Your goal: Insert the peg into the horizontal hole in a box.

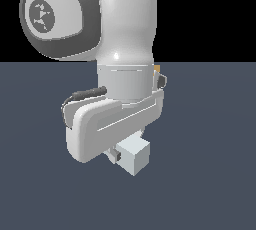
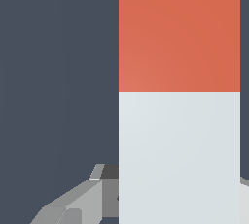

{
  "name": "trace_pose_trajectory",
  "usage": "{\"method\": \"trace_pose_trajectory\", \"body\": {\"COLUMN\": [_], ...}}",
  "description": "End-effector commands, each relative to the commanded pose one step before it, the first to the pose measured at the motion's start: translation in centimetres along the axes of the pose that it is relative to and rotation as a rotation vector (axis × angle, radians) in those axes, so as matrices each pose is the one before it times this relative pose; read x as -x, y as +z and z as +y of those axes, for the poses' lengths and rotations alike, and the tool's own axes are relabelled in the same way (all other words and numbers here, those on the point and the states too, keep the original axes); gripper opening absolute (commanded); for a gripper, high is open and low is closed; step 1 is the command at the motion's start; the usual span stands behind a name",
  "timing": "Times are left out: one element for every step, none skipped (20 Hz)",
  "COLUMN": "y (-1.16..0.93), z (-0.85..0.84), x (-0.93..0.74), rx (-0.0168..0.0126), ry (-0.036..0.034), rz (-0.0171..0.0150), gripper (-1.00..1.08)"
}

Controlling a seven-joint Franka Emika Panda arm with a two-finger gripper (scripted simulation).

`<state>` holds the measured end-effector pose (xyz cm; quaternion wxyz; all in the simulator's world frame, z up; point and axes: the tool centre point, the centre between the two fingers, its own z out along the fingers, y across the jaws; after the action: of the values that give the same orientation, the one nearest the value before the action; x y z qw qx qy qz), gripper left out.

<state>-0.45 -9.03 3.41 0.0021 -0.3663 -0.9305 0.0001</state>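
Your peg (image 2: 179, 96) is a square-sectioned bar in two colours: one part red-orange, the other white to light grey, with a straight seam between them. In the wrist view it fills much of the frame, running lengthwise away from the camera, red-orange part farther off. In the exterior view you see only its pale end (image 1: 134, 156), a light grey block showing below the arm's wrist. Of the box only a small tan corner shows in the exterior view, behind the arm, right of its wrist; its hole cannot be made out in either view.

Flat slate-blue floor (image 1: 210, 174) under even light, plain black backdrop (image 1: 210, 14) beyond.
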Motion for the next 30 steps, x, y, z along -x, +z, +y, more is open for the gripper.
{"method": "trace_pose_trajectory", "body": {"y": [-0.626, -0.203, -0.212, -0.214, -0.214, -0.213, -0.212, -0.212, -0.211, -0.211, -0.21, -0.21, -0.21, -0.209, -0.209, -0.209, -0.208, -0.207, -0.199, -0.189, -0.179, -0.168, -0.158, -0.147, -0.137, -0.127, -0.117, -0.107, -0.097, -0.087], "z": [0.517, 0.189, 0.199, 0.202, 0.202, 0.202, 0.202, 0.203, 0.202, 0.203, 0.203, 0.204, 0.205, 0.205, 0.206, 0.206, 0.207, 0.208, 0.201, 0.19, 0.18, 0.171, 0.163, 0.155, 0.146, 0.138, 0.128, 0.117, 0.106, 0.095], "x": [-0.448, -0.238, -0.249, -0.251, -0.25, -0.249, -0.248, -0.247, -0.246, -0.246, -0.244, -0.243, -0.243, -0.242, -0.241, -0.239, -0.238, -0.236, -0.227, -0.215, -0.203, -0.19, -0.177, -0.163, -0.149, -0.137, -0.126, -0.115, -0.104, -0.093], "rx": [0.0024, 0.00008, 0.00008, 0.00008, 0.00008, 0.00007, 0.00007, 0.00006, 0.00006, 0.00005, 0.00004, 0.00004, 0.00003, 0.00002, 0.00001, 0.00001, 0.0, -0.00001, -0.00002, -0.00002, -0.00002, -0.00003, -0.00004, -0.00005, -0.00005, -0.00006, -0.00005, -0.00005, -0.00005, -0.00004], "ry": [0.04947, 0.02243, 0.02348, 0.02368, 0.02359, 0.02352, 0.02343, 0.02336, 0.02329, 0.02321, 0.02316, 0.0231, 0.02304, 0.023, 0.02295, 0.02292, 0.0229, 0.0228, 0.02191, 0.02075, 0.0196, 0.01852, 0.0174, 0.01628, 0.01517, 0.01413, 0.01306, 0.01192, 0.01079, 0.00964], "rz": [-0.00281, -0.00001, -0.00001, -0.00001, 0.0, 0.0, 0.0, 0.0, 0.0, -0.00001, -0.00001, -0.00001, -0.00001, -0.00002, -0.00002, -0.00003, -0.00004, -0.00005, -0.00005, -0.00005, -0.00005, -0.00006, -0.00007, -0.00008, -0.00008, -0.00008, -0.00008, -0.00008, -0.00007, -0.00007], "gripper": [-1.0, -1.0, -1.0, -1.0, -1.0, -1.0, -1.0, -1.0, -1.0, -1.0, -1.0, -1.0, -1.0, -1.0, -1.0, -1.0, -1.0, -1.0, -1.0, -1.0, -1.0, -1.0, -1.0, -1.0, -1.0, -1.0, -1.0, -1.0, -1.0, -1.0]}}
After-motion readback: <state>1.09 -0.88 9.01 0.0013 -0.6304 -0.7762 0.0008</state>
